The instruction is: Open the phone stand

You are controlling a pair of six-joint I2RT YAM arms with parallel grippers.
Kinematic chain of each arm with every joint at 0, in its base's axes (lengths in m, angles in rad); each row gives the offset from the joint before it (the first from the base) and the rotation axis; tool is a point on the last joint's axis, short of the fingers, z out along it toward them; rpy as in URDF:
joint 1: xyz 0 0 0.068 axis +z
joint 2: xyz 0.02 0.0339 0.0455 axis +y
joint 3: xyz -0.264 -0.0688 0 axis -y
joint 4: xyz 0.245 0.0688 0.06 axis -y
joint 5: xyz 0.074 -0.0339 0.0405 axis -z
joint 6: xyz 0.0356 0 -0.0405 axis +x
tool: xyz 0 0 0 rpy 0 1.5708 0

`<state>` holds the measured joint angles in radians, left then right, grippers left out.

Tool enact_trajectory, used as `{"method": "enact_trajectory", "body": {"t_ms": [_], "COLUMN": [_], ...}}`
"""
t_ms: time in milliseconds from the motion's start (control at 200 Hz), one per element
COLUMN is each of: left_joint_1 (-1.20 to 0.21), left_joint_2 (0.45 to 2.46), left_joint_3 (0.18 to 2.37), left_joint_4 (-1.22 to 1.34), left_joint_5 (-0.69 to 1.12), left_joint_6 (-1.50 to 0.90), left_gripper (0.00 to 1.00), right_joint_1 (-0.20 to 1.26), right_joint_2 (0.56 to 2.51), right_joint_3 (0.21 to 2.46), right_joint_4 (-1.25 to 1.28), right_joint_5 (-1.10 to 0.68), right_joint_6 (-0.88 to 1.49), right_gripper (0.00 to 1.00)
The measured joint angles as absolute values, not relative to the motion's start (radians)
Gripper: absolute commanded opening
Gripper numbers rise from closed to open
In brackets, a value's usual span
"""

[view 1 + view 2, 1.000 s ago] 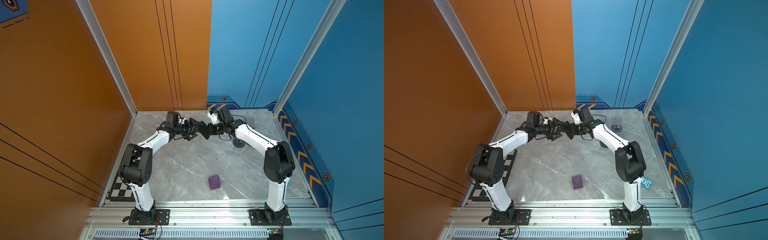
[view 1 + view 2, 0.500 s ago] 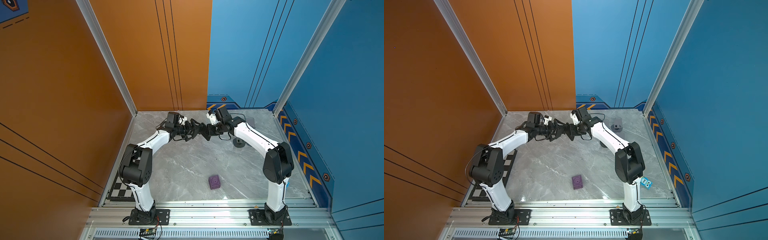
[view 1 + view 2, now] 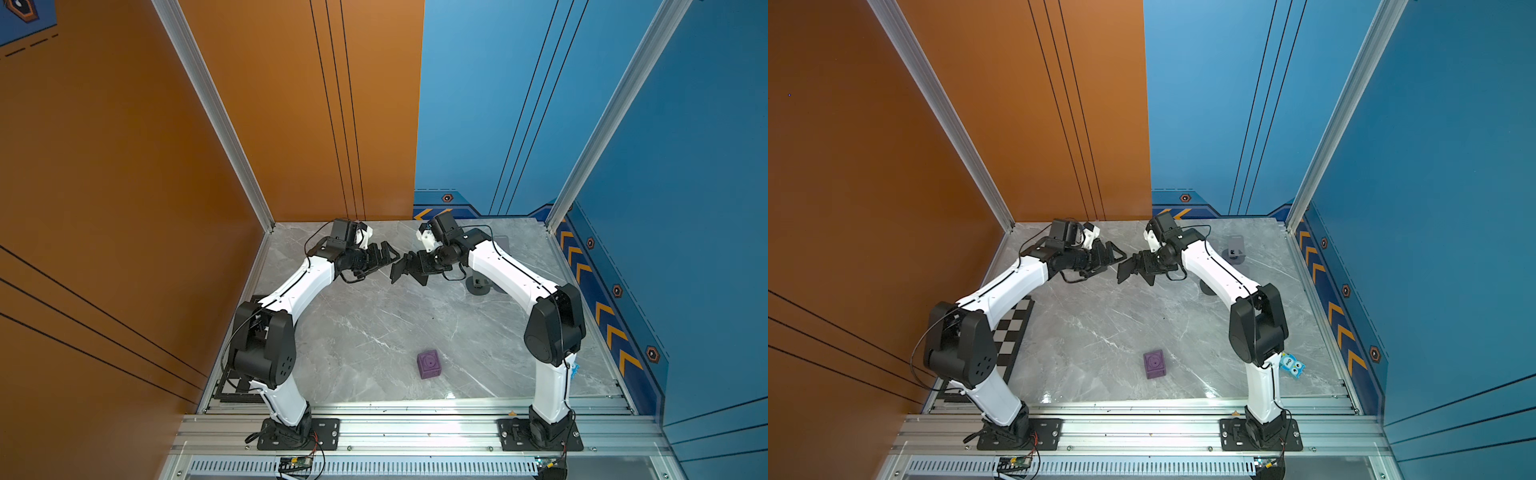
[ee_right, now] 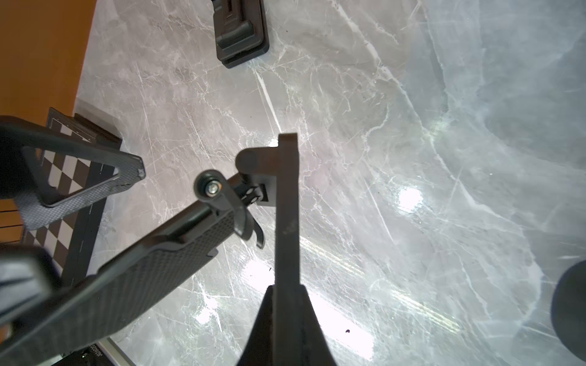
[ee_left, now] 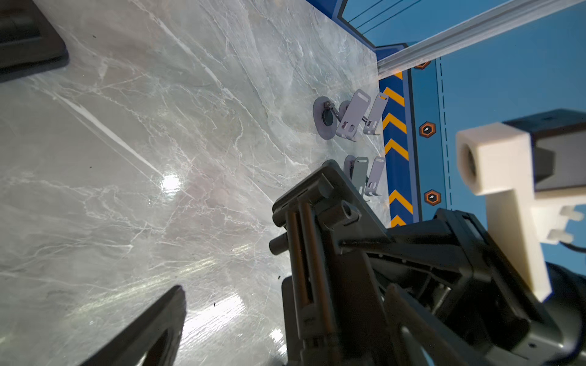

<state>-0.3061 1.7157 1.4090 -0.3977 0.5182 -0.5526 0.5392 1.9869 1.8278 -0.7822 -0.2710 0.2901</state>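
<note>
In both top views the black phone stand (image 3: 400, 272) (image 3: 1125, 271) hangs above the back of the marble table. My right gripper (image 3: 417, 266) is shut on one of its plates. The right wrist view shows that plate (image 4: 287, 206) edge-on between the fingers, with the textured second plate (image 4: 142, 269) swung out at an angle from the hinge. My left gripper (image 3: 388, 251) is open, close beside the stand's left edge. One of its fingers (image 5: 152, 329) shows in the left wrist view, with the stand seen between the jaws.
A second black stand (image 4: 239, 28) lies folded flat on the table. Two grey stands (image 5: 348, 120) (image 5: 361, 174) sit at the back right near the blue wall. A purple cube (image 3: 428, 363) sits front centre, a blue owl toy (image 3: 1291, 365) by the right arm, and a checkerboard (image 3: 1013, 328) at the left.
The left gripper has drawn back to the left, so a small gap now shows between it and the stand. The right gripper has kept its hold.
</note>
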Motion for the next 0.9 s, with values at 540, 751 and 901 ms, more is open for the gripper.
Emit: {"method": "enact_trajectory", "body": {"t_ms": [540,751,901], "left_joint_1": [-0.435,-0.448,-0.455], "left_joint_2": [1.685,1.700,1.716], "left_joint_3": [1.465,1.467,1.467], "left_joint_4": [-0.570,-0.594,-0.604], "left_joint_5": [0.356,0.356,0.359], "left_joint_6": [-0.266,-0.238,-0.224], "left_gripper": [0.51,0.50,0.48], "right_joint_1": [0.582,0.583,0.585], "right_joint_2": [2.027,2.030,2.035], "right_joint_3": [1.847,1.854,1.861], "right_joint_4": [-0.900,-0.908,-0.908], "right_joint_5": [-0.211,-0.205,-0.204], "right_joint_6": [0.261,0.261,0.260], "right_gripper": [0.02,0.02,0.02]}}
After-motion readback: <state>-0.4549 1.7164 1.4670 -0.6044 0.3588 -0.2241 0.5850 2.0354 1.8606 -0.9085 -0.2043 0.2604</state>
